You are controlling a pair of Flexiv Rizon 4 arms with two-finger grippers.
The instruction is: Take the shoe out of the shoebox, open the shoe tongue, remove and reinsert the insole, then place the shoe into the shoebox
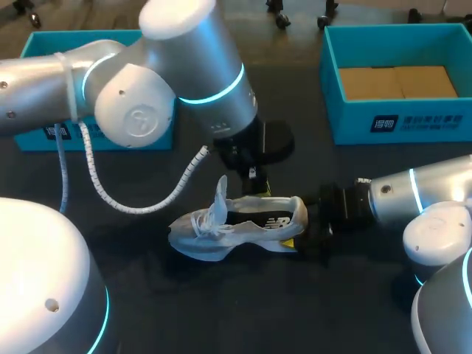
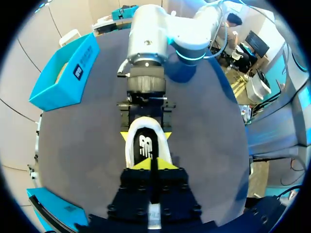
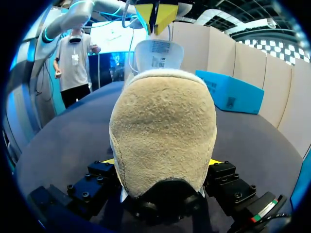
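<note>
A white and grey shoe [image 1: 236, 225] lies on its side-sole on the dark table, toe to the left, with its tongue [image 1: 221, 193] standing up. My right gripper [image 1: 306, 227] is shut on the heel; in the right wrist view the tan heel [image 3: 163, 136] fills the space between its fingers [image 3: 109, 162]. My left gripper [image 1: 258, 188] hangs over the shoe's opening, just heel-side of the tongue [image 3: 158, 53]. Its yellow tips [image 2: 150, 165] are pressed together and nothing shows between them. They also show from the right wrist as yellow tips [image 3: 155, 14].
An open blue shoebox [image 1: 398, 122] with brown cardboard inside stands at the back right. A second blue box [image 1: 37, 44] sits at the back left, partly behind my left arm. A white coiled cable [image 1: 133, 206] hangs from that arm to the left of the shoe.
</note>
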